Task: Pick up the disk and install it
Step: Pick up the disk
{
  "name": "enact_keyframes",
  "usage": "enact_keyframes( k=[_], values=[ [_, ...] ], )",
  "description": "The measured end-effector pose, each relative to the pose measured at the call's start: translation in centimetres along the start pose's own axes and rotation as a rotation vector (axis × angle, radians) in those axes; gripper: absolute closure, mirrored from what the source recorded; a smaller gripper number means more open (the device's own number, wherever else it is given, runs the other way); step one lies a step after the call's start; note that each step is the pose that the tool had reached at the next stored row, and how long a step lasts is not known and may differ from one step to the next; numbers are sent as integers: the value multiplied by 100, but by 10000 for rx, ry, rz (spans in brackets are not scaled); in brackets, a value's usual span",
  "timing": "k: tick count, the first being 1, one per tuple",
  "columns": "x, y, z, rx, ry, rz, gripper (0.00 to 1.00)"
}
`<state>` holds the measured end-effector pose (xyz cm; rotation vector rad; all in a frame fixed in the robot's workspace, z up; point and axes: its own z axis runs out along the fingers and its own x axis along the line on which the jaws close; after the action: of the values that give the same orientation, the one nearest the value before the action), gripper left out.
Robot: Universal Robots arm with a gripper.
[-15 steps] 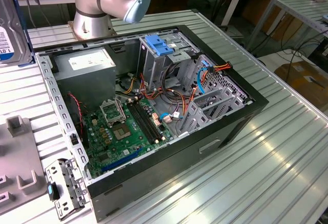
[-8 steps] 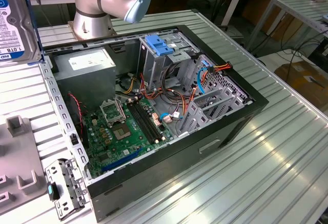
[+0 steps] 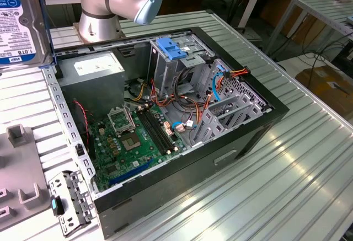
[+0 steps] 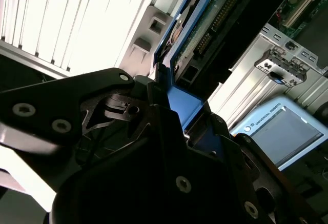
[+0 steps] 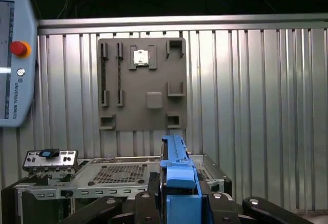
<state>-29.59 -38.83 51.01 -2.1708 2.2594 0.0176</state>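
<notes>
1. Ribbed metal counter (image 3: 298,153) is occupied by an open computer case (image 3: 231,153).
2. At the exterior view's left, the disk (image 3: 19,23) is held raised.
3. Its blue rail (image 5: 177,183) is clamped by the fingers (image 5: 214,203).

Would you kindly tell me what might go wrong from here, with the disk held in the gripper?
1. The black gripper pinches the silver rectangular disk by its blue plastic carrier rail, so the disk may tilt or slip.
2. Loose orange and blue cables lie beside the grey metal drive cage in the open black computer case; they could snag the disk on insertion.
</notes>
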Motion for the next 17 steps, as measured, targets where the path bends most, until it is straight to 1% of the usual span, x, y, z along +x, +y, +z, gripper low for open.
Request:
enact_keyframes(
  k=[9,11,15,16,17],
  values=[
    [-5,-156,1,0,0,1,63],
    [-6,-200,2,0,0,1,63],
    [-8,-260,2,0,0,2,63],
    [-9,-288,2,0,0,2,63],
    [-9,-303,3,1,0,2,63]
  ],
)
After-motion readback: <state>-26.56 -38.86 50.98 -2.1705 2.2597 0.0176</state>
